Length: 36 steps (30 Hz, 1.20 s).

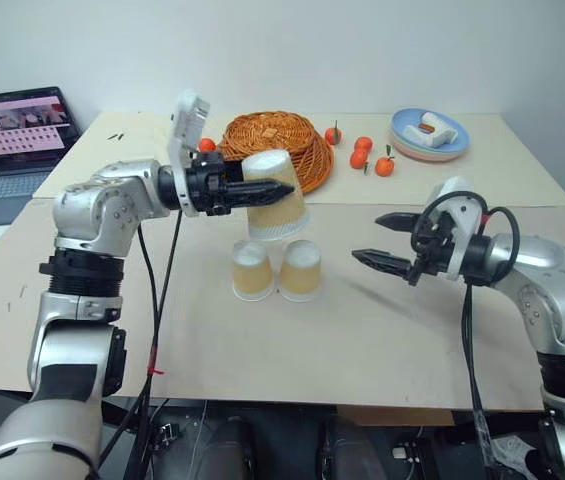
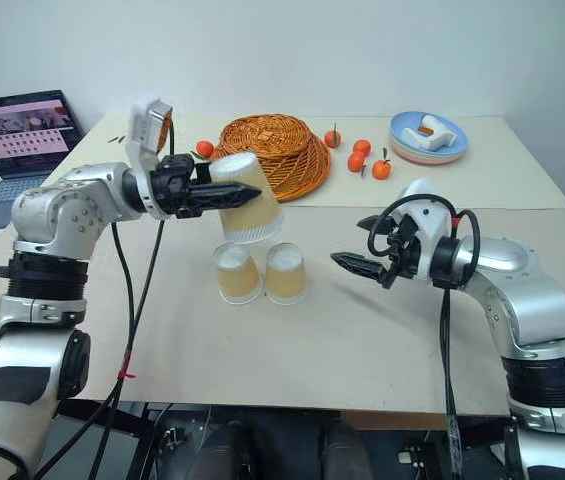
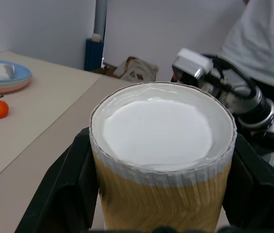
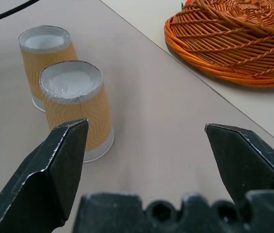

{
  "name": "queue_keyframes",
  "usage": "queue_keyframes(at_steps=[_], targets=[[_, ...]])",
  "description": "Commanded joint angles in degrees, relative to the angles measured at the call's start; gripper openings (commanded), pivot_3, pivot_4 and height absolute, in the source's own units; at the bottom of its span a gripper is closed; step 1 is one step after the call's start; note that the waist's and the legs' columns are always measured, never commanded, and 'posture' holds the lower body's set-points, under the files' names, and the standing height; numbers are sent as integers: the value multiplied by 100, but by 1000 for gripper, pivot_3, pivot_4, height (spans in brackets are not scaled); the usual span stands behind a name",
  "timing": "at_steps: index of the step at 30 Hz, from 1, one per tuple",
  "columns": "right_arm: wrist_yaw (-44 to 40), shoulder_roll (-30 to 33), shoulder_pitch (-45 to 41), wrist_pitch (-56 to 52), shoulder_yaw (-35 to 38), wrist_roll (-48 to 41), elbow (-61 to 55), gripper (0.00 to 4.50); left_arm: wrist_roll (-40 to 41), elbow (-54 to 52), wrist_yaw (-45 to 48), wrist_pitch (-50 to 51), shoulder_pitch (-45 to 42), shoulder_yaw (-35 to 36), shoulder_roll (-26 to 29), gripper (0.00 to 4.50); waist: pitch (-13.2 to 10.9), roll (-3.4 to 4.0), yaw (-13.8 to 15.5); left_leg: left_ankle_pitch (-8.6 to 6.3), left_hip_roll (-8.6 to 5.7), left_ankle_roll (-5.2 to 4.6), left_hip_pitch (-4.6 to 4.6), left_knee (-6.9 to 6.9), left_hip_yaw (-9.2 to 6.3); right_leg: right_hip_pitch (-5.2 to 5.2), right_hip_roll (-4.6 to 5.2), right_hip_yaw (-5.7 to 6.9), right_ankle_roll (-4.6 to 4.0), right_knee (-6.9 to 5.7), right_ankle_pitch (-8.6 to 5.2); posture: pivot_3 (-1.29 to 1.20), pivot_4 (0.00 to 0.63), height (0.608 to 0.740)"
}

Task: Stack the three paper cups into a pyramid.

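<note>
Two of the three paper cups are set upside down on the desk, side by side and touching or nearly so: the left cup and the right cup, both near the middle of the desk with their white bases up. The third cup is held in the air by the left claw, just above and slightly behind the pair (it is tilted, wide rim down and to the right, white base toward the claw's side). The claw's two black fingers are pressed against opposite sides of the ribbed wall, as is seen plainly in the left wrist view, where the cup's white base faces the camera. No contact between the raised cup and the two below can be made out, so the pyramid is not yet formed.

The right claw is held to the right of the pair, clear of it, pointing left toward the cups with its fingers spread wide and nothing between them.

Behind the cups, toward the far side, an orange woven basket lies overturned. Several small oranges are scattered to its right, and one to its left. A blue plate is placed at the far right. A laptop is open on a separate surface at far left.
</note>
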<state>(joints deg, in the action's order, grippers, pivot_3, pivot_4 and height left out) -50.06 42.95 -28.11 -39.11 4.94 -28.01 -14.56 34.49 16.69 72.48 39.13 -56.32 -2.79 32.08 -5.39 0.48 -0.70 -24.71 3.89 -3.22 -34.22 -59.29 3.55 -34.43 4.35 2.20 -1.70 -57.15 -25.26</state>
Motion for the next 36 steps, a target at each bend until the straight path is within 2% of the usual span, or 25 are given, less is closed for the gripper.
queue_keyframes(at_steps=[1,32,36], targets=[[71,103,-10,16,285,-124,-289,4500,-362,-18,256,-435,70,-193,77,3148,0,0,0,0,1,-1,0,0,0,0,0,0,0,0,0,0,150,638],[207,144,-14,-73,348,-389,-415,4500,-841,280,232,-979,103,-260,-378,3148,0,-1,3,-3,0,-5,2,0,0,3,0,2,1,-1,-1,0,150,638],[231,145,-10,-68,355,-395,-419,4500,-856,297,239,-996,96,-244,-391,4392,-1,-1,3,-3,0,-5,3,0,0,4,0,3,1,-1,-1,0,150,638]])
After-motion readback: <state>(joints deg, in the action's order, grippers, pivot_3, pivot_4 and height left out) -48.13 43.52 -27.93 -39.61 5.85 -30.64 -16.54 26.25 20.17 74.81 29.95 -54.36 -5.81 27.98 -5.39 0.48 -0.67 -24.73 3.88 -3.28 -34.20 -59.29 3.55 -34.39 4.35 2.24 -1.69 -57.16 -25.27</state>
